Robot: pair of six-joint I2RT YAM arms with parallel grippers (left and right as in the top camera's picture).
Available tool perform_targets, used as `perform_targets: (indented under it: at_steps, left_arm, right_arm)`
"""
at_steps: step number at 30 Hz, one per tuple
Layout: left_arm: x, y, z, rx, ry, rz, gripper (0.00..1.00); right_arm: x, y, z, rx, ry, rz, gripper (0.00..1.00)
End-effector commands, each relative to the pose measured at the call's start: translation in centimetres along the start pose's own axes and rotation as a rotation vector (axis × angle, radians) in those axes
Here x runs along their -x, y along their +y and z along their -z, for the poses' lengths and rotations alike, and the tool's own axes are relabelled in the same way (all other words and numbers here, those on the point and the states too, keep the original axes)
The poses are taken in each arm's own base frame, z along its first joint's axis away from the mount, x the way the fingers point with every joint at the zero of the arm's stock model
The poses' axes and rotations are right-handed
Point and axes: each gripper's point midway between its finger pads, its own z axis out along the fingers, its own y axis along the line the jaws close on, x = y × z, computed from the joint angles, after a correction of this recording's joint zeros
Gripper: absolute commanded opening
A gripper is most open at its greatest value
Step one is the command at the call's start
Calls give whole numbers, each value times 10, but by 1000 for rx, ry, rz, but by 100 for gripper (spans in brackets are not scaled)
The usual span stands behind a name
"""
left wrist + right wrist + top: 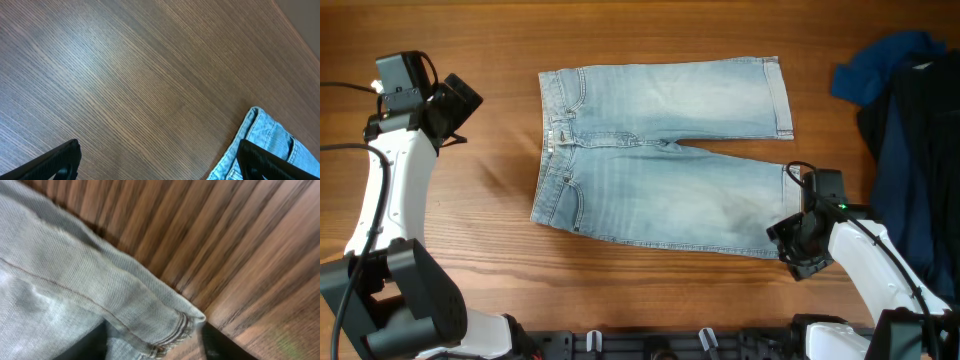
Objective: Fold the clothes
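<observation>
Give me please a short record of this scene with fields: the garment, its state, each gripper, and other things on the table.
garment: light blue jeans, lying flat on the wooden table, legs toward the right side of the overhead view
fold state: not yet folded
left gripper: open, over bare table beside the waistband, holding nothing
right gripper: at the cuff of the near leg, with the hem corner between its fingers; cannot tell if it grips
other things: dark blue garment and black garment piled at the right edge

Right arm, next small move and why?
Probably close the right gripper on the cuff: the jeans lie flat and unfolded, and the wrist view shows the hem corner between its jaws. The left gripper hangs open over bare table.
</observation>
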Motion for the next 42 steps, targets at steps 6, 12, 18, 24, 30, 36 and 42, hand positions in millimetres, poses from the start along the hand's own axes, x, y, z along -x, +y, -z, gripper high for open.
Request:
perform_targets:
  at_steps: [6, 12, 18, 24, 30, 36, 42]
  left_arm:
    - [8, -3, 6, -16, -21, 4, 100]
    - [7, -3, 6, -16, -21, 4, 100]
    - [8, -3, 6, -16, -21, 4, 100]
    - [8, -3, 6, -16, -21, 4, 100]
    - [8, -3, 6, -16, -21, 4, 100]
    - [8, -3, 6, -16, -21, 4, 100]
    - [8, -3, 6, -16, -21, 4, 100]
  right_arm:
    - [-11, -6, -2, -12, 57, 22, 45]
    - [-11, -6, -2, -11, 55, 19, 15]
    - [-9, -4, -2, -3, 49, 24, 6]
    - [-7, -6, -2, -13, 36, 30, 53]
    - [6, -6, -2, -26, -34, -9, 54]
    - [12, -11, -2, -50, -74, -56, 58]
    - [12, -11, -2, -50, -72, -56, 28]
